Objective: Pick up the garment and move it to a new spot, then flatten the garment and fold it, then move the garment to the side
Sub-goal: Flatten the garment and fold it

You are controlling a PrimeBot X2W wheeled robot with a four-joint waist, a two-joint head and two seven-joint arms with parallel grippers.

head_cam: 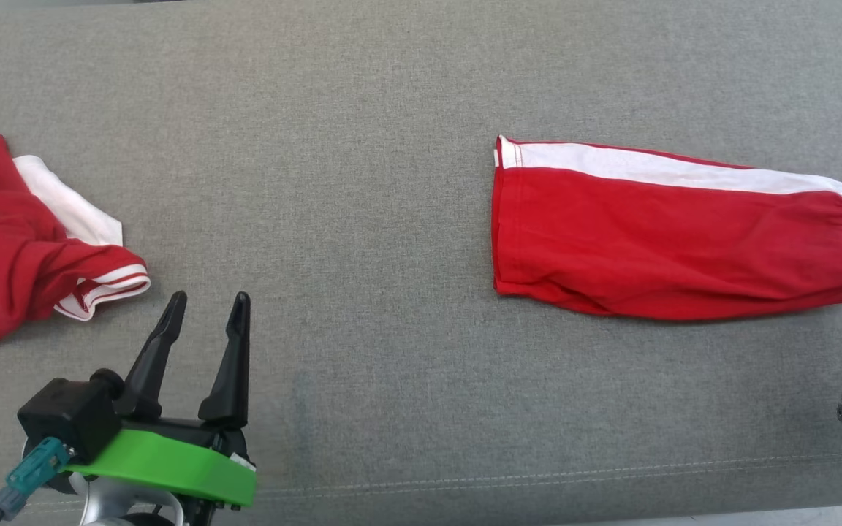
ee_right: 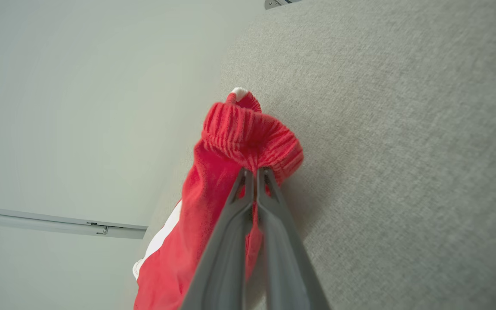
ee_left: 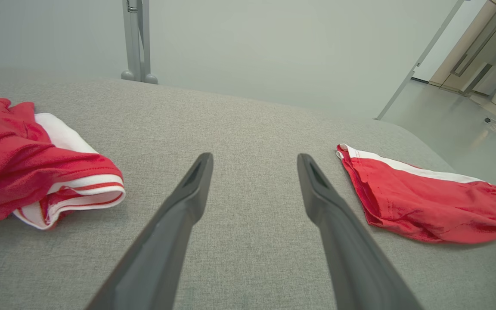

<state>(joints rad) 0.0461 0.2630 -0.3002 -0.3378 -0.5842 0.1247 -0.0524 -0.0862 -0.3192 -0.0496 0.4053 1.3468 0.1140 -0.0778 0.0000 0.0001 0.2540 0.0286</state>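
Shorts (head_cam: pixel 655 241) lie folded flat near the surface's (head_cam: pixel 362 146) right edge; right gripper (ee_right: pixel 254 171) pinches their waistband (ee_right: pixel 248 129), left gripper (head_cam: pixel 209 298) spread, empty. Probably only the move aside is left.

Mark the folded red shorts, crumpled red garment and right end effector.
folded red shorts (head_cam: pixel 669 248): head view, middle of the red panel.
crumpled red garment (head_cam: pixel 4 256): head view, its red body.
right end effector (ee_right: pixel 254 171): right wrist view, between fingertips pinching the waistband.

red white-striped shorts (head_cam: pixel 669 241) folded flat, lying far right, waistband bunched
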